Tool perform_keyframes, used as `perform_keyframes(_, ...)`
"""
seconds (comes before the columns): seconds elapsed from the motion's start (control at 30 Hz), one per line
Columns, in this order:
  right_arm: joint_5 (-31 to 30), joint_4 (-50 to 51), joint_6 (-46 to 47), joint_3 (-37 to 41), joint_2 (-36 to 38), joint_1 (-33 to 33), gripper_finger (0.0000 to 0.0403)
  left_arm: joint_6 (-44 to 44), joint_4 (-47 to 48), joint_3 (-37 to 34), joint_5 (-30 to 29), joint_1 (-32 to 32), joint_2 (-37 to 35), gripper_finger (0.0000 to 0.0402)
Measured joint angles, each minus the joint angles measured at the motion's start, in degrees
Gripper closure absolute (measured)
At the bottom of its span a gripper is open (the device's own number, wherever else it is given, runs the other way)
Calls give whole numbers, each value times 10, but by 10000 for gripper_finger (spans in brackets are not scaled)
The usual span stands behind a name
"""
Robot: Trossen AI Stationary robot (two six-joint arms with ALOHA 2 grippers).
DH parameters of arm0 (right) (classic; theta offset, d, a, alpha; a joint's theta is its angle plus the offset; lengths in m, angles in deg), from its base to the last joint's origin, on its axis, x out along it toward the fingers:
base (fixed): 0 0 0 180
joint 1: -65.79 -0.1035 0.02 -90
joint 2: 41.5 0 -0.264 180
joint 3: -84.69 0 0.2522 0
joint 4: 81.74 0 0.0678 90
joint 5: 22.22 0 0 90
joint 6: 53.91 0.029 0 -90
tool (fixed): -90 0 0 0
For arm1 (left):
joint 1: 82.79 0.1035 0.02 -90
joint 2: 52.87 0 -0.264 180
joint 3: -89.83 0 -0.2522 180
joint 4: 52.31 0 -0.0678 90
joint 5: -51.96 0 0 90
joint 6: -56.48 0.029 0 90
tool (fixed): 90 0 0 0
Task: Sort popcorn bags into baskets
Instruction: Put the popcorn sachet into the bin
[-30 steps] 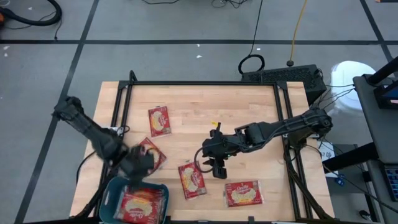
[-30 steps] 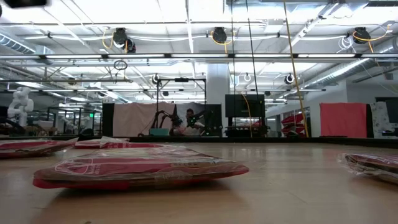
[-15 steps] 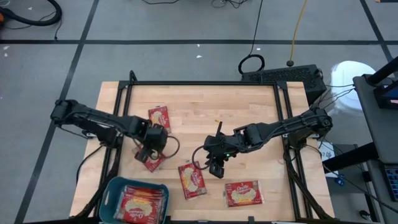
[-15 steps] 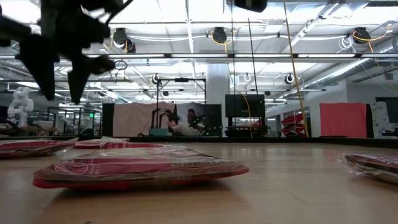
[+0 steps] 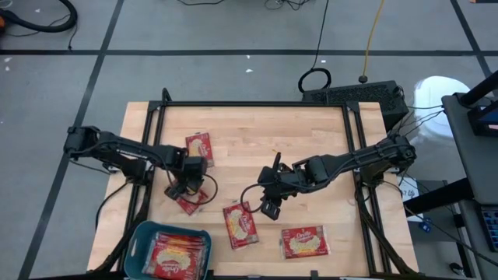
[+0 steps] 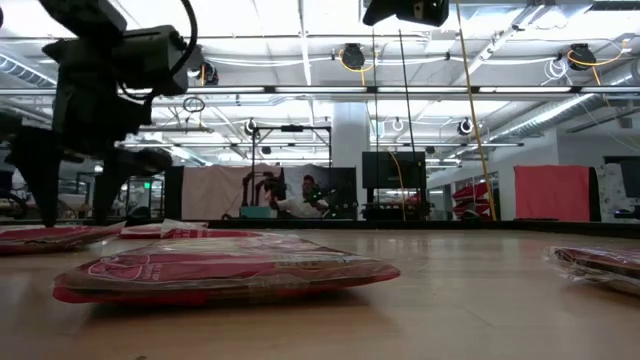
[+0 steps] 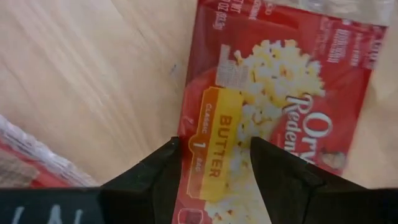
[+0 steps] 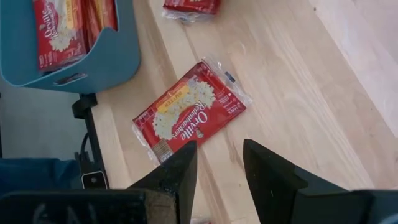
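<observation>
- Four popcorn bags lie loose on the table (image 5: 311,148): one under the left arm (image 5: 190,204), one just behind that arm toward the table's far side (image 5: 200,150), one near the front centre (image 5: 240,225), and one (image 5: 304,242) further toward the right arm's side.
- At least one more bag (image 5: 177,257) lies flat in the teal basket (image 5: 140,237), which sits at the table's front corner on the left arm's side.
- The left pincer (image 5: 185,188) hangs directly over the bag beneath it; in its wrist view the two dark fingers (image 7: 158,180) stand apart with the yellow butter label (image 7: 217,146) between them, and nothing is clamped.
- The right pincer (image 5: 271,204) hovers near the table's middle, close to the front-centre bag (image 8: 189,112); its fingers (image 8: 177,171) are apart and empty.
- Judged by look, each bag is light, flat and wrapped in glossy film, so it should flex and may slide on the wood if pushed.
- A sound hold is probably across a short edge or over the narrow width, pinching film and contents together; gripping the loose wrapper alone risks it slipping free.
- The low view shows one bag (image 6: 225,272) lying as a low, soft mound, leaving little height to grab.
</observation>
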Motion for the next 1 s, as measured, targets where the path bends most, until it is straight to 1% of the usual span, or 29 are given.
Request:
perform_keyframes(0.2, -1, 0, -1, 0, 0, 2, 280, -1, -64, -34, -2, 0, -1, 195)
perform_keyframes(0.43, -1, 0, -2, 0, 0, 3, 280, 17, -81, -52, -1, 0, -2, 193)
perform_keyframes(0.53, -2, 0, -2, 0, 0, 3, 280, 42, -90, -63, 17, 0, -3, 200)
perform_keyframes(0.63, -3, 0, -2, 0, 0, 3, 280, 55, -89, -65, 31, 0, -2, 243)
perform_keyframes(0.8, -3, 0, -2, 0, 0, 3, 280, 48, -90, -65, 33, -1, -1, 366)
perform_keyframes(0.83, -3, 0, -2, 0, 0, 3, 280, 38, -95, -65, 34, -1, -1, 383)
perform_keyframes(0.9, -3, 0, -2, 0, 0, 3, 280, 10, -109, -65, 29, -1, -1, 391)
perform_keyframes(1.0, -3, -1, -2, 0, 0, 3, 280, -22, -113, -48, 3, -1, -4, 396)
